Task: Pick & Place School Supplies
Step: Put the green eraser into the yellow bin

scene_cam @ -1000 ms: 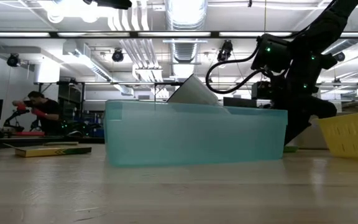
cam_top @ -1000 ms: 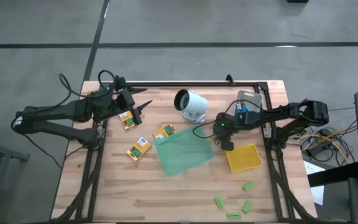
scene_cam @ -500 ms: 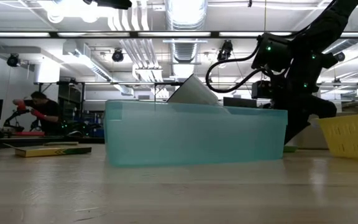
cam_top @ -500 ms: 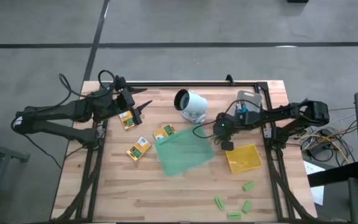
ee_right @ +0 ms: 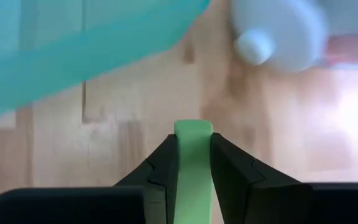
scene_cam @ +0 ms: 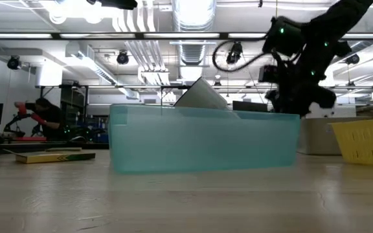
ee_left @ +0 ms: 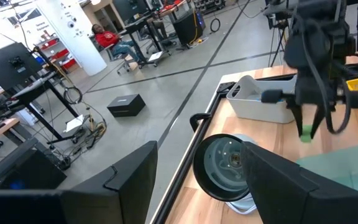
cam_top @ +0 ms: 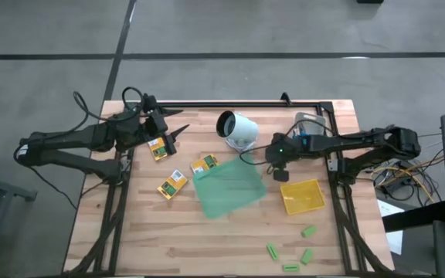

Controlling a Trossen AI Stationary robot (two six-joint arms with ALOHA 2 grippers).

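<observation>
1. Near edge of the table (cam_top: 207, 247): four light-green blocks (cam_top: 288, 253) are scattered at the near-right corner, well apart from everything else; the near-left part is bare wood.
2. Mid-table: the translucent green tray (cam_top: 229, 191) lies tilted, w/ bare wood on its near side. The yellow tray (cam_top: 303, 196) sits just to its right, close to the table's right edge.
3. Two printed packets (cam_top: 172, 184) lie left of the green tray; one (cam_top: 203, 164) touches or overlaps the tray's far-left corner.
4. The right gripper (cam_top: 281, 173) is held above the wood between the two trays, at the yellow tray's far-left corner. Its fingers (ee_right: 166, 168) are narrowed onto a light-green block (ee_right: 194, 163), which is pinched upright between them & lifted off the table.
5. Left side, farther back: the left gripper (cam_top: 178, 134) hovers near the far-left part of the table, jaws apart, nothing seen betw. them. A third packet (cam_top: 157, 147) lies just under/beside it.
6. Far part: a white lamp (cam_top: 236, 130) stands near centre; a white bin (ee_left: 260, 102) is seen at the far-right corner, by the black rail at the far edge.
7. Beyond the table, a seated person (ee_left: 107, 38) is seen in the room.
</observation>
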